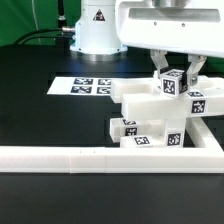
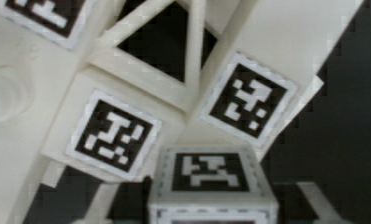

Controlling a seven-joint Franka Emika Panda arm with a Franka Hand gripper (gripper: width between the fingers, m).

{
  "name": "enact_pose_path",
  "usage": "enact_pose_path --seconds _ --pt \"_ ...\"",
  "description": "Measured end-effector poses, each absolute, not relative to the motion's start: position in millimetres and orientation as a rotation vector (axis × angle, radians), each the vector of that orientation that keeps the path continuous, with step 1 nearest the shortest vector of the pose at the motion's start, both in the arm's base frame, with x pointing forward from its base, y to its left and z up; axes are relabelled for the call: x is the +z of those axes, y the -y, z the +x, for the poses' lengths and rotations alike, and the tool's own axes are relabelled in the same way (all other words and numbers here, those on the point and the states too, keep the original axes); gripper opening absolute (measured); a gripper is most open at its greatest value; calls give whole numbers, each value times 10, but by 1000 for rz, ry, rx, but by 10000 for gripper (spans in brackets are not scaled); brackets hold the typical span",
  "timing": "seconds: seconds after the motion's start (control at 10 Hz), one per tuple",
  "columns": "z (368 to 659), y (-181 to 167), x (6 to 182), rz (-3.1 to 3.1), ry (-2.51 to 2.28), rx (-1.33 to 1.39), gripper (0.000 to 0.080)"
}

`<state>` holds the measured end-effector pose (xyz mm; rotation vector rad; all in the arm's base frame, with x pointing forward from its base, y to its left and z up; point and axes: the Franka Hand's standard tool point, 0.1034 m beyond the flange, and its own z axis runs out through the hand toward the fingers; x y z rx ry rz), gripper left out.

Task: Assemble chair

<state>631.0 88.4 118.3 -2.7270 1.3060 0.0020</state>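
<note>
Clamping the tagged white plastic cube from directly above, claw [image 1: 178, 74] holds it near upright over the part-built white chair [image 1: 140, 125], exterior view's right.

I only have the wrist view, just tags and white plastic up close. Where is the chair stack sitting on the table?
Observer: The chair pieces are bunched in the corner of the white border rail, on the exterior view's right.
Operator: What's the end effector on?
Observer: The end effector clamps a tagged cube at the top of the bunch.
Operator: Anything else nearby?
Observer: The marker board lies flat to the exterior view's left of the pieces.
</note>
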Motion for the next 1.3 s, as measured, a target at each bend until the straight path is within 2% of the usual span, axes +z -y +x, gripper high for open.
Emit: enact_pose_path --seconds 0.2,0.3,0.4,1.3 --pt "6307 -885 1184 -2752 -1256 2 539" --pt "6308 -886 1185 -2757 -1245 1 539" --pt "6308 -885 1185 -2808 -1127 -7 626" --pt "6339 -899 1219 -3101 10 -85 649"
